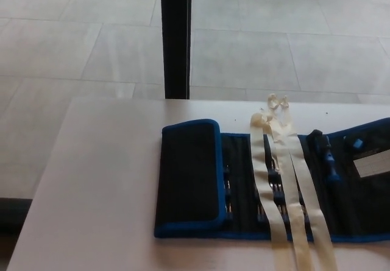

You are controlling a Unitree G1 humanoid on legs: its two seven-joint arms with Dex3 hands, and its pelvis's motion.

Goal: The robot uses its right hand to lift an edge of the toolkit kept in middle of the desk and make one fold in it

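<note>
One fold already lies on the toolkit (244, 186), its left flap (189, 173) turned over, near the desk's (97, 179) front edge (right end cut off). Cream straps (283, 179) cross it. Neither of my hands shows.

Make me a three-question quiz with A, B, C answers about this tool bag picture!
1. Where do the cream straps lie?
A. across the toolkit
B. on the floor
C. around the post

2. What colour is the toolkit edging?
A. red
B. blue
C. green

3. How is the toolkit's left flap?
A. folded over
B. spread flat open
C. torn off

Answers: 1 A, the straps run over the open toolkit down to the desk's near edge. 2 B, a blue border rims it. 3 A, the flap lies folded, covering the left pockets.
</note>
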